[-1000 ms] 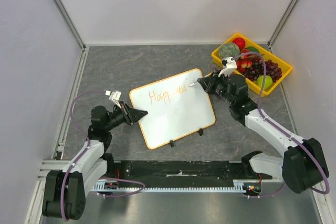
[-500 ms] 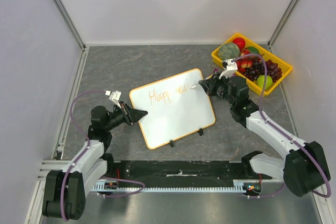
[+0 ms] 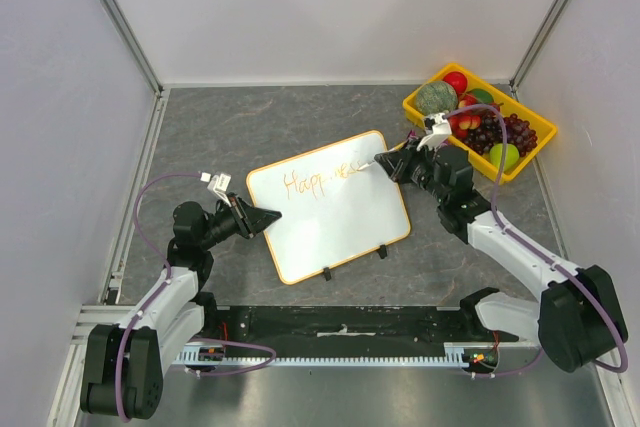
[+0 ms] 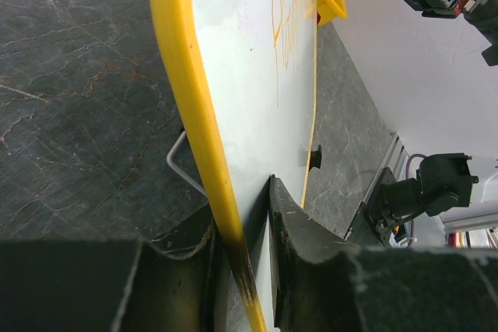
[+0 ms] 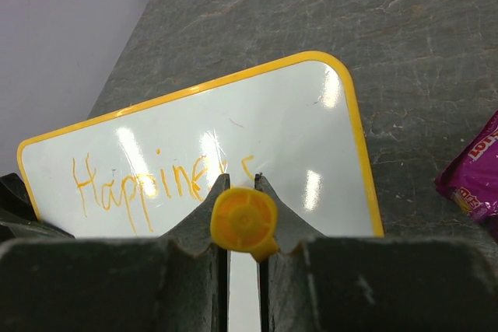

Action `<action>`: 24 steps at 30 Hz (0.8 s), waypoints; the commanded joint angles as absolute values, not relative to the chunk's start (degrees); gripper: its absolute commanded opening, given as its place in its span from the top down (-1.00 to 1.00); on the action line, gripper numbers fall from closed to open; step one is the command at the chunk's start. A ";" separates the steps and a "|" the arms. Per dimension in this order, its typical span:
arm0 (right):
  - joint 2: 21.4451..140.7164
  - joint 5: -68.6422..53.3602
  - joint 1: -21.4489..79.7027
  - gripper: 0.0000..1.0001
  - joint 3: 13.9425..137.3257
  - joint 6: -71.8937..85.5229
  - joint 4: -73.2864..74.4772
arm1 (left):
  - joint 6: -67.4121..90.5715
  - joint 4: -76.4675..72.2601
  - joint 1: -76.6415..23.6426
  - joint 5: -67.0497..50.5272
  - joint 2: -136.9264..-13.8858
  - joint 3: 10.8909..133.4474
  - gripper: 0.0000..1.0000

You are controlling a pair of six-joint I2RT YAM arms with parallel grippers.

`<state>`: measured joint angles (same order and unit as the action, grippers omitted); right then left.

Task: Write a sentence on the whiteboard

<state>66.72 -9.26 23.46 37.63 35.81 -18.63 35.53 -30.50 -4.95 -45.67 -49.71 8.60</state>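
Currently the sentence (image 5: 148, 180) is a single line of thin orange cursive. It reads "Happine", with further strokes partly hidden behind the right claw's fingers in the right wrist view, and it runs along the far part of the whiteboard (image 3: 340, 217). The whiteboard, white with an orange-yellow rim, sits near the middle of the desk (image 3: 230, 127), turned at an angle. Its two small black clips (image 3: 327, 273) are on the edge facing the near side. The left claw (image 3: 268, 215) is pinched narrow on the board's left edge, one finger on each face and the rim between them. The right claw (image 3: 388, 161) reaches over the board's far right corner and grips a marker (image 3: 372, 164). The marker's yellow end cap sits between the fingers, and its tip is at the white surface just past the last letter. Beyond the right arm, in the far right corner of the desk, a yellow tray (image 3: 533, 156) holds dark grapes (image 3: 495, 134), a green apple (image 3: 505, 155) and a red fruit (image 3: 456, 81).
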 commanded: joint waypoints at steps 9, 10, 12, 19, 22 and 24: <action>52.48 -9.23 22.41 1.00 39.29 36.39 -14.51 | 31.03 -30.85 -5.36 -45.35 -49.66 8.26 0.96; 51.60 -9.23 22.33 1.00 39.46 35.69 -13.46 | 31.03 -30.94 -5.27 -45.26 -49.57 8.26 0.96; 50.63 -8.97 22.33 1.00 39.11 34.72 -12.05 | 31.03 -30.85 -5.27 -45.26 -49.75 8.26 0.96; 48.26 -9.23 22.41 1.00 36.57 30.68 -9.58 | 31.11 -31.03 -5.27 -45.44 -49.83 8.26 0.96; 47.20 -10.02 22.41 1.00 35.69 29.71 -8.88 | 31.20 -31.11 -5.27 -45.53 -49.83 8.26 0.96; 46.94 -10.72 22.41 1.00 35.77 28.48 -7.92 | 31.20 -31.03 -5.27 -45.70 -49.66 8.17 0.96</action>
<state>48.56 -9.45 22.61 35.97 31.81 -9.23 35.55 -30.52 -4.95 -45.69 -49.71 8.60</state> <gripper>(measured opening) 0.187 0.283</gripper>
